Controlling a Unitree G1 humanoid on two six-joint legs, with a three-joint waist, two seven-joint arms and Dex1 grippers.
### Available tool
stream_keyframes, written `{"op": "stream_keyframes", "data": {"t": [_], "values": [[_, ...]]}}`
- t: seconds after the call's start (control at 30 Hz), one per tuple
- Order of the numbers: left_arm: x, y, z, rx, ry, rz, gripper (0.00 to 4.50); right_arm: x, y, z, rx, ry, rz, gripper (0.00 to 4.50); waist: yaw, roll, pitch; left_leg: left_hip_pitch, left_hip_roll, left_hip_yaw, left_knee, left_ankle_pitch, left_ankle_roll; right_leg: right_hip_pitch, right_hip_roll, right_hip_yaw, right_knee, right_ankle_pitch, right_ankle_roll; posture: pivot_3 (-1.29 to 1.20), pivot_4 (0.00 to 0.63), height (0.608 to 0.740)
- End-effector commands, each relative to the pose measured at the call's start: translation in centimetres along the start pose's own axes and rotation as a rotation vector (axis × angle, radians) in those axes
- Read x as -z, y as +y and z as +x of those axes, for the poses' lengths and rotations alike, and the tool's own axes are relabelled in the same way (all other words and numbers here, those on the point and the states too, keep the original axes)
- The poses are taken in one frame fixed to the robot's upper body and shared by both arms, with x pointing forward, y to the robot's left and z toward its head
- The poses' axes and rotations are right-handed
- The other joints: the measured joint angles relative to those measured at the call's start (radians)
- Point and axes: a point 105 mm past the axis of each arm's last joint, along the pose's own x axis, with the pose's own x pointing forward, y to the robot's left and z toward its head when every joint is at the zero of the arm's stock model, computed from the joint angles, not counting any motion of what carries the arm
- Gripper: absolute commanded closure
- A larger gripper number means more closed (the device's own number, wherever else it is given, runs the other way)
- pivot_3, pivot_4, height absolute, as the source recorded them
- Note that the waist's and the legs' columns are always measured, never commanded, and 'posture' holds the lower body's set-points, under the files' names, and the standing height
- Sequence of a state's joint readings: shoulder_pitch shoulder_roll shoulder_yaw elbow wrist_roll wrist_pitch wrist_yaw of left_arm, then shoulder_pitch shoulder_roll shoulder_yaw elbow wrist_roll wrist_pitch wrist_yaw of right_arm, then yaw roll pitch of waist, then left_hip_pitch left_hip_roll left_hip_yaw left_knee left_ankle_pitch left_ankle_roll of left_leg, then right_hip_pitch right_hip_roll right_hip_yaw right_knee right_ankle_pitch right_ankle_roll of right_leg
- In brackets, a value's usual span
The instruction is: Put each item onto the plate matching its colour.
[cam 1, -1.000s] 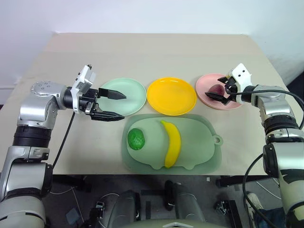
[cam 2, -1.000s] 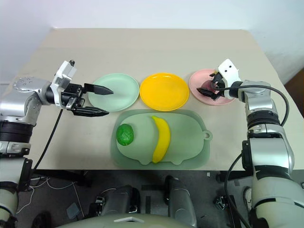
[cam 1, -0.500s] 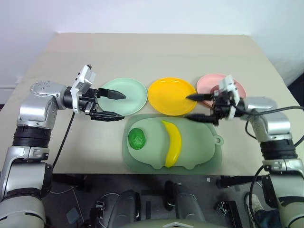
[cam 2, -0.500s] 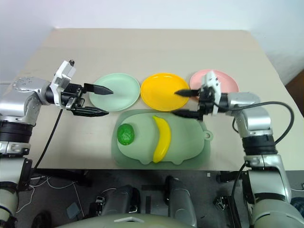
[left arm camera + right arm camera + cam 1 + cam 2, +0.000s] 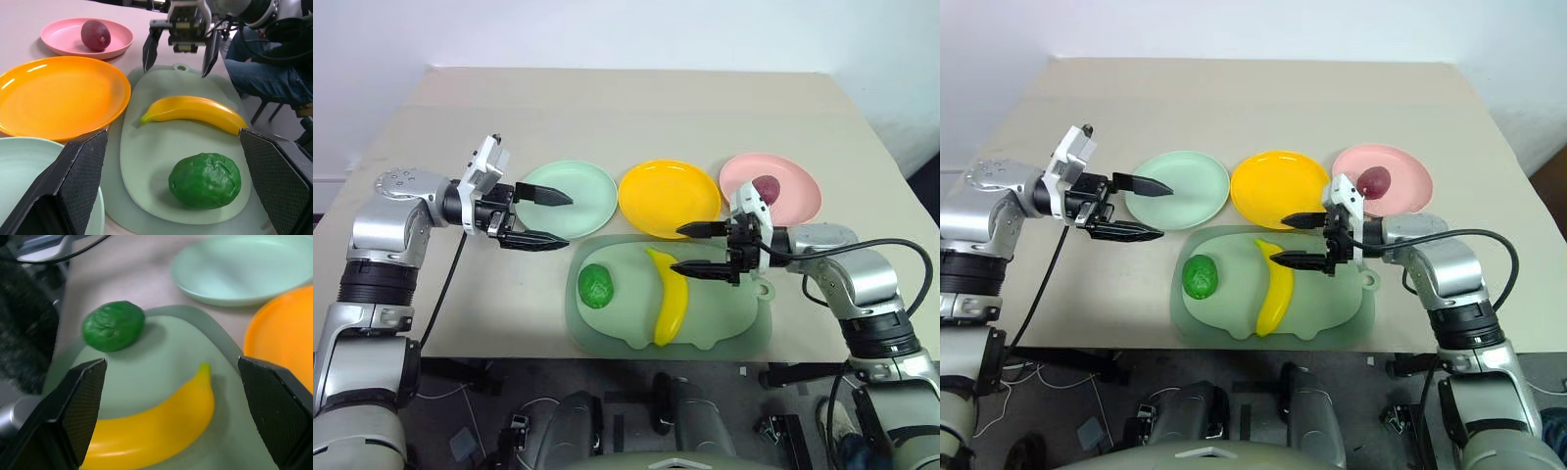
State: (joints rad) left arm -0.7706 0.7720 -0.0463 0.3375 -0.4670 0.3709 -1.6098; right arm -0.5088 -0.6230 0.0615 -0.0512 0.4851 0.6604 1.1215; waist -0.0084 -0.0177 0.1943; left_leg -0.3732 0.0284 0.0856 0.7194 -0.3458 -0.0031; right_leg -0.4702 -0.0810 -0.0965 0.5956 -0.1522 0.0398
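The maroon oval fruit (image 5: pixel 766 186) lies on the pink plate (image 5: pixel 793 201) at the right. A yellow banana (image 5: pixel 670 294) and a bumpy dark-green fruit (image 5: pixel 596 286) rest on the pale-green pig-shaped tray (image 5: pixel 734 318). The yellow plate (image 5: pixel 669 199) and the mint plate (image 5: pixel 582 206) hold nothing. My right gripper (image 5: pixel 685 250) is open, its fingers pointing left just above the banana's upper end. Over the mint plate's left edge my left gripper (image 5: pixel 553 217) hangs open and empty.
The three plates stand in a row behind the tray, near the table's middle. Bare beige tabletop (image 5: pixel 626 108) stretches behind the plates. A person's legs in jeans (image 5: pixel 264 78) show beyond the table in the left wrist view.
My right gripper moved away from the maroon fruit on the pink plate and swung left and back, down to the banana's upper end. The left gripper stayed still.
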Motion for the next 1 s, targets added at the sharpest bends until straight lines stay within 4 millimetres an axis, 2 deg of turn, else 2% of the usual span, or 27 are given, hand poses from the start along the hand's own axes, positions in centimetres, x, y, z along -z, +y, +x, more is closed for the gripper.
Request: {"op": "stream_keyframes", "data": {"t": [0.03,0.1,0.17,0.37,0.5,0.8,1.0], "values": [[-0.8,-0.1,-0.4,-0.008,-0.021,0.028,0.00,-1.6,0.8,-0.3,0.036,-0.067,-0.027,0.04,0.000,0.000,0.000,0.000,0.000,0.000,0.000,0.000,0.000,0.000,0.000,0.000,0.000,0.000,0.000,0.00,0.150,0.740],[-0.7,-0.1,-0.3,-0.007,-0.021,0.024,0.00,-2.0,0.6,-0.2,0.083,-0.100,0.024,0.04,0.000,0.000,0.000,0.000,0.000,0.000,0.000,0.000,0.000,0.000,0.000,0.000,0.000,0.000,0.000,0.00,0.150,0.740],[-0.7,0.0,-0.2,-0.006,-0.023,0.022,0.00,-2.3,1.3,-0.2,0.068,-0.124,0.057,0.04,0.001,0.000,0.000,0.000,0.000,0.000,0.000,0.000,0.000,0.000,0.000,0.000,0.000,0.000,0.000,0.00,0.150,0.740],[-0.7,0.3,0.0,-0.002,-0.034,0.021,0.00,-1.8,1.5,0.1,0.132,-0.163,0.142,0.04,0.002,0.000,0.000,0.000,0.000,-0.001,0.000,-0.001,0.002,0.000,0.000,0.000,0.000,0.000,0.000,0.00,0.150,0.740],[-0.8,0.3,0.0,0.002,-0.033,0.021,0.00,-0.9,1.8,0.4,0.179,-0.167,0.125,0.04,0.002,0.000,0.000,0.000,0.000,-0.001,0.000,-0.002,0.004,0.000,0.000,0.000,0.000,0.000,0.000,0.00,0.150,0.740],[-0.7,0.2,-0.1,-0.003,-0.027,0.018,0.00,-0.8,2.2,1.2,0.213,-0.201,0.192,0.04,0.000,0.000,0.000,0.000,0.000,-0.001,0.000,-0.003,0.005,0.000,0.000,0.000,0.000,0.000,0.000,0.00,0.150,0.740],[-0.7,0.3,-0.2,-0.006,-0.027,0.016,0.00,0.0,2.4,1.9,0.277,-0.197,0.215,0.04,0.001,0.000,0.000,0.000,0.000,-0.001,0.000,-0.003,0.005,0.000,0.000,0.000,0.000,0.000,0.000,0.00,0.150,0.740]]}}
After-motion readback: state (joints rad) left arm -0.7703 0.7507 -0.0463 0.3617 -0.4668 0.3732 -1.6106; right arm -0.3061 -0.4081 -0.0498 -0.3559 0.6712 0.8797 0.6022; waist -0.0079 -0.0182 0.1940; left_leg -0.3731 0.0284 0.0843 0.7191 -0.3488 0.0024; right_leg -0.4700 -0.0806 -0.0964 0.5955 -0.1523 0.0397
